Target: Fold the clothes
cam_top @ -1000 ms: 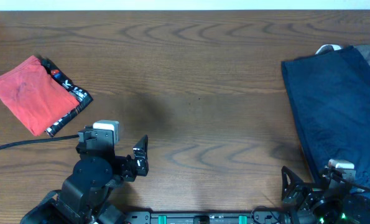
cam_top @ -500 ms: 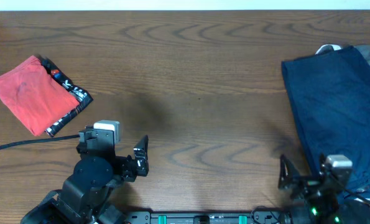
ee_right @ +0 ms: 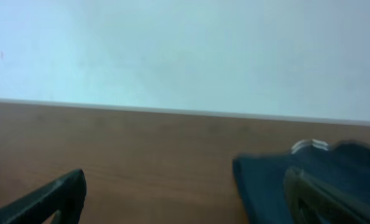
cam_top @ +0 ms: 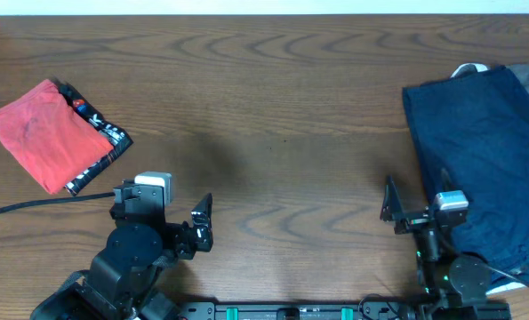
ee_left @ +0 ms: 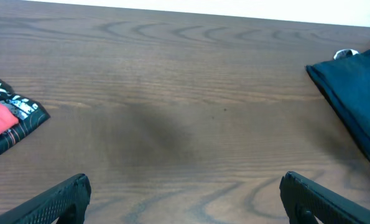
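While both arms hung high at the near edge of the table [cam_top: 273, 107], the left pincer [ee_left: 183, 185] gaped wide, empty. The right pincer [ee_right: 185, 183] was just as wide, nothing in it, beside the left edge of the navy garment [cam_top: 477, 151]. Farther left, the red T-shirt [cam_top: 42, 133] lay on the black printed tee [cam_top: 106, 145]. My worry was that a shallow pinch would catch one layer and bunch the navy cloth rightward.

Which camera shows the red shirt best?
The overhead view: the whole folded red shirt shows there. The left wrist view catches only one corner at its edge; the right wrist view misses it entirely.
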Tool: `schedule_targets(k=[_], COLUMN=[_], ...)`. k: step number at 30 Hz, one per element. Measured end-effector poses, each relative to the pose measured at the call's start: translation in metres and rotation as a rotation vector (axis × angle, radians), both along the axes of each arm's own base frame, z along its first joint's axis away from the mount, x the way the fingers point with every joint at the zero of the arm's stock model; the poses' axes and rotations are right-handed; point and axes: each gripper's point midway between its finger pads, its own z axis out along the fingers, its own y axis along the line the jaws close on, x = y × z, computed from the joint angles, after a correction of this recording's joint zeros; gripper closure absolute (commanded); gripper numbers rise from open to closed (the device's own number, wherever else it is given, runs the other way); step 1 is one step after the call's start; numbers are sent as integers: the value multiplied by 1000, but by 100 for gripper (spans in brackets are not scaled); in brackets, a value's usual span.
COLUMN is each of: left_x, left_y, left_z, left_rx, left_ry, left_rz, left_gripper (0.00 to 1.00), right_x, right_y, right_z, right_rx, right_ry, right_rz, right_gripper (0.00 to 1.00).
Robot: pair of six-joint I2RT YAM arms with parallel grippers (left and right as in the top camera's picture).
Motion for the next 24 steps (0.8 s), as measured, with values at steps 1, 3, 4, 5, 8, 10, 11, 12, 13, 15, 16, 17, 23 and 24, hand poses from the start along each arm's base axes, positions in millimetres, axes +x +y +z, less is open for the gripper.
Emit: schedule_targets(k=[1, 3, 4, 5, 8, 10, 11, 12, 13, 15, 16, 17, 23, 24], left_x=[0, 0, 0, 0, 0, 0, 0, 0, 0, 0, 0, 0, 0, 0], left_y=[0, 0, 0, 0, 0, 0, 0, 0, 0, 0, 0, 0, 0, 0], left_z=[0, 0, 0, 0, 0, 0, 0, 0, 0, 0, 0, 0, 0, 0], left_rx=[0, 1, 0, 1, 0, 0, 1, 0, 0, 1, 0, 0, 1, 1], left_ry=[-1, 0, 0, 0, 0, 1, 1, 1, 1, 0, 1, 1, 0, 1], left_rz=[0, 0, 0, 0, 0, 0, 0, 0, 0, 0, 0, 0, 0, 0], left_gripper=[2, 2, 2, 2, 2, 2, 2, 2, 2, 2, 2, 2, 2, 2], right_x=[2, 4, 5, 5, 4, 3, 3, 3, 3, 3, 3, 3, 3, 3], right_y=[-1, -4, -5, -5, -2, -1, 0, 0, 0, 1, 1, 1, 1, 1], right_z=[-6, -18, -24, -28, -44, -44, -44, -44, -44, -44, -44, -44, -44, -44], right_rx=[-5, -17, -27, -35, -40, -36, -36, -34, -34, -34, -34, -34, -34, -34], right_ry=[-1, 22, 37, 53, 121, 119, 119, 119, 119, 119, 119, 119, 119, 119], right_rz=[-3, -16, -20, -19, 0, 5, 8, 10, 12, 14, 14, 15, 15, 15], right_gripper=[1, 1, 1, 1, 1, 1, 1, 1, 1, 1, 1, 1, 1, 1])
